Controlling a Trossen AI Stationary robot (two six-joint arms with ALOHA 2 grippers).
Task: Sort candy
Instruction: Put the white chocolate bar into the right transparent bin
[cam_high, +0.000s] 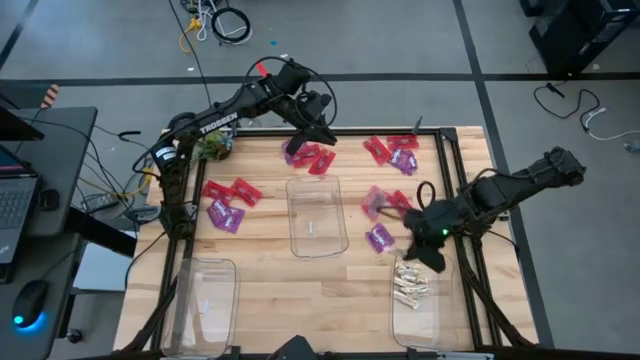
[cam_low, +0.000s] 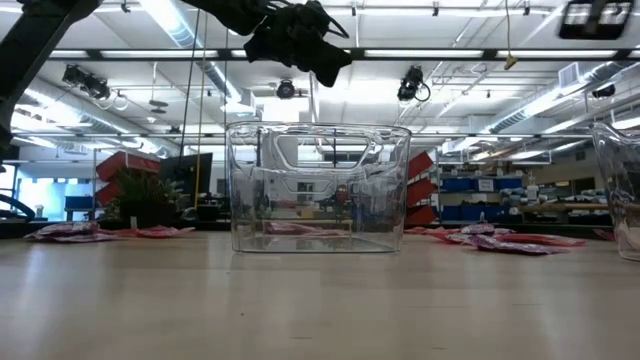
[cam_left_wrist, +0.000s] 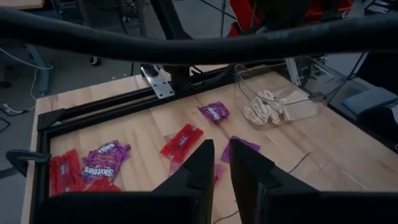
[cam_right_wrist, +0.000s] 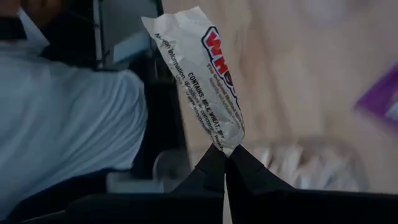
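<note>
Red and purple candy packets (cam_high: 305, 155) lie in loose groups on the wooden table, with more (cam_high: 228, 202) at the left and others (cam_high: 392, 150) at the far right. My left gripper (cam_left_wrist: 222, 165) hangs high above the far group, its fingers a little apart with nothing between them. My right gripper (cam_right_wrist: 225, 152) is shut on a whitish wrapped candy (cam_right_wrist: 202, 74). It stands over the far end of the near right bin (cam_high: 432, 320), which holds several whitish pieces (cam_high: 410, 285). My right gripper pinches one end of the whitish wrapper (cam_right_wrist: 224, 142) between its two fingertips, only at their free ends. The fingers slant downward. The wrapper sticks out beyond the fingers, lifted clear of the table and the bin.
A clear bin (cam_high: 318, 215) stands at the table's middle and another (cam_high: 205, 300) at the near left. A black frame rail (cam_high: 445, 170) runs along the table's right side. Bare wood lies between the near bins.
</note>
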